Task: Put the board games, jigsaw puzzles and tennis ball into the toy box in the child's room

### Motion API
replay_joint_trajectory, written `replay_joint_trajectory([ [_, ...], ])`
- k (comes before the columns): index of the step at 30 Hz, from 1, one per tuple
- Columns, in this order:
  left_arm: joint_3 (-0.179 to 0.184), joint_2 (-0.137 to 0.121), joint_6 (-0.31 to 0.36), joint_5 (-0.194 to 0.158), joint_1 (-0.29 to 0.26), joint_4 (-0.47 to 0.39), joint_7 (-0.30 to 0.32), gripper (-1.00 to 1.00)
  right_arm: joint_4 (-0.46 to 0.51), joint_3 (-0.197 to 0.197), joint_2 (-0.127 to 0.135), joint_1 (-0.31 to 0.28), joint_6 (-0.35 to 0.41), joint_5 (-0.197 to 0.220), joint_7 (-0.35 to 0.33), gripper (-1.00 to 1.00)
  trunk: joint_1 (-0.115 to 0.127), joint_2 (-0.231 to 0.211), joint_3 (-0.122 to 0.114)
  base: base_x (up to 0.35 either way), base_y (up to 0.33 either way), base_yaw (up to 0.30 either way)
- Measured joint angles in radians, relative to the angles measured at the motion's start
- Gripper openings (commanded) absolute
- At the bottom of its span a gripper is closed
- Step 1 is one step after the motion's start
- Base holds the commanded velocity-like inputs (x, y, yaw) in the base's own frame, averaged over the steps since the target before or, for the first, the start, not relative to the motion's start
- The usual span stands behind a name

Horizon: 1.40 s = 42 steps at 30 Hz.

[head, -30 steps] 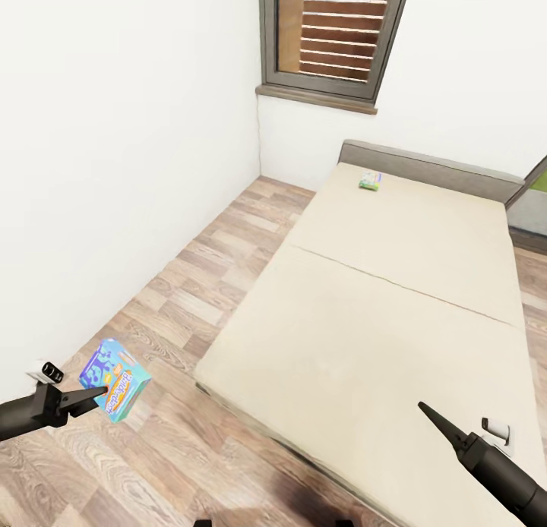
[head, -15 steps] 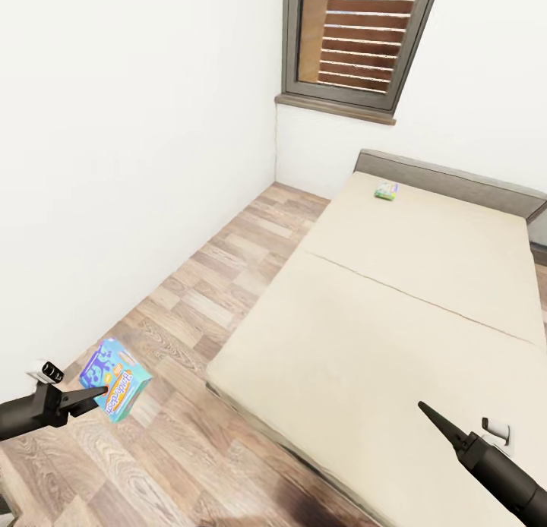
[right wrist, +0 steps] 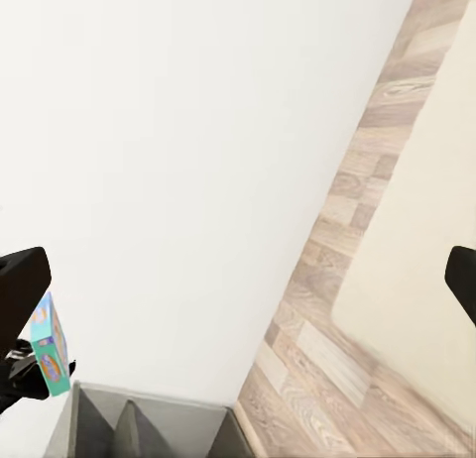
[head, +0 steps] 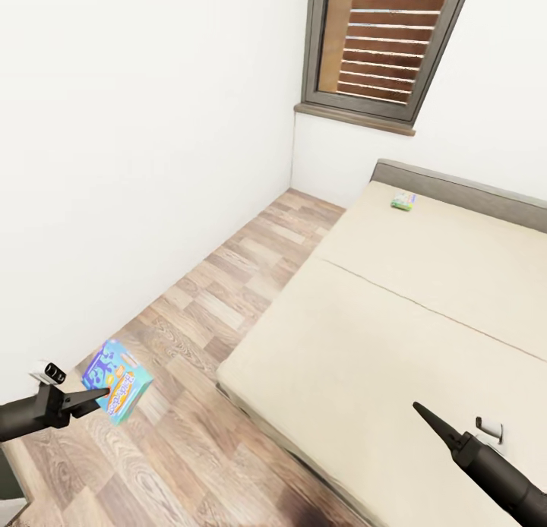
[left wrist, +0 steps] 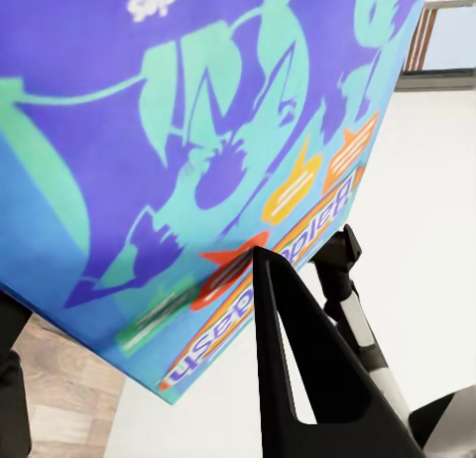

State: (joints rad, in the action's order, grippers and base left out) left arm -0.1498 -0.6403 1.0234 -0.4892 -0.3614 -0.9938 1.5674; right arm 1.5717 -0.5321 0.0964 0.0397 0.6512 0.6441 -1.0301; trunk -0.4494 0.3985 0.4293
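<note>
The left gripper (head: 97, 396) is clamped on a flat blue-and-teal printed cardboard board game box (head: 116, 380), held tilted above the wood-plank floor (head: 228, 307) at the near left, beside the white wall (head: 137, 170). The right gripper (head: 425, 415) hangs over the near right of the cream-beige bed (head: 395, 337); whether it is parted I cannot tell. A second small green board game (head: 403, 201) lies far off near the bed's grey headboard (head: 456, 185). The step in hand looks like carrying the first game; next it must reach the grey bin, in sight at the bottom of the right wrist view. In the left wrist view the box's lettering is cropped.
</note>
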Motion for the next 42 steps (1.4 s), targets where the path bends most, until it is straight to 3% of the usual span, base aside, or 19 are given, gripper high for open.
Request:
replay_joint_trajectory([
  [20,0.014,0.011,-0.037,0.01,0.0,-0.001,0.0,-1.0,-0.005,0.072,0.0,0.0,-0.004,-0.015,0.114,1.0,0.0,0.0,-0.032,0.0,0.0,0.154],
  [26,0.014,0.012,-0.069,0.011,0.0,-0.002,0.0,-1.0,-0.005,0.078,0.0,0.0,-0.004,-0.015,0.127,1.0,0.0,0.0,-0.042,0.0,0.0,0.156],
  [42,0.014,0.012,-0.077,0.011,0.0,-0.002,0.0,-1.0,-0.006,0.08,0.0,0.0,-0.004,-0.015,0.139,1.0,0.0,0.0,-0.065,0.0,0.0,0.187],
])
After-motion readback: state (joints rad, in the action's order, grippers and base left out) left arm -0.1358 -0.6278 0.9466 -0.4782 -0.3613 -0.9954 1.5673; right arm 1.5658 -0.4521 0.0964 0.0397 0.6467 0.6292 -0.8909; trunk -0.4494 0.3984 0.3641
